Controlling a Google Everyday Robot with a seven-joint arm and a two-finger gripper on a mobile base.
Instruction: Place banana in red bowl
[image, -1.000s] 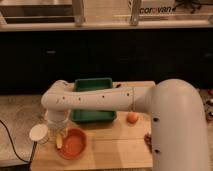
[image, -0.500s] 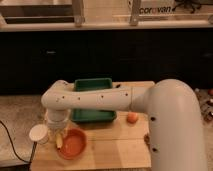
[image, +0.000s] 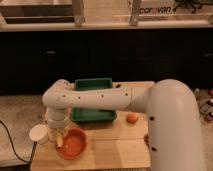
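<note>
White cup (image: 38, 133): I see it at the far left of the table (image: 115, 150), just beside the arm's wrist, upright, not part of my job.

Claw (image: 59, 140): it hangs straight down from the wrist at the left end of the table, between the white cup and the bowl's left rim. I cannot tell how its fingers stand; the wrist housing hides them from me.

Banana (image: 60, 138): a slim pale yellow shape shows below the wrist, standing nearly upright at the bowl's left edge. I judge it is carried by the claw, though I cannot see the contact.

Red bowl (image: 73, 144): it sits on the table just right of the claw, with its orange-red inside showing and nothing lying flat in it that I can make out.

Green tray (image: 93, 114): behind the bowl, mostly covered by my forearm (image: 100, 98).

Orange fruit (image: 132, 117): on the table right of the tray, well apart from the bowl.

Step in hand: I judge I am at the delivery stage, with the banana brought to the rim and not yet lying in the bowl.

Next move: I need a slight shift right so the banana is over the bowl's middle, then a release low enough that it doesn't tip out over the rim or knock the cup.
</note>
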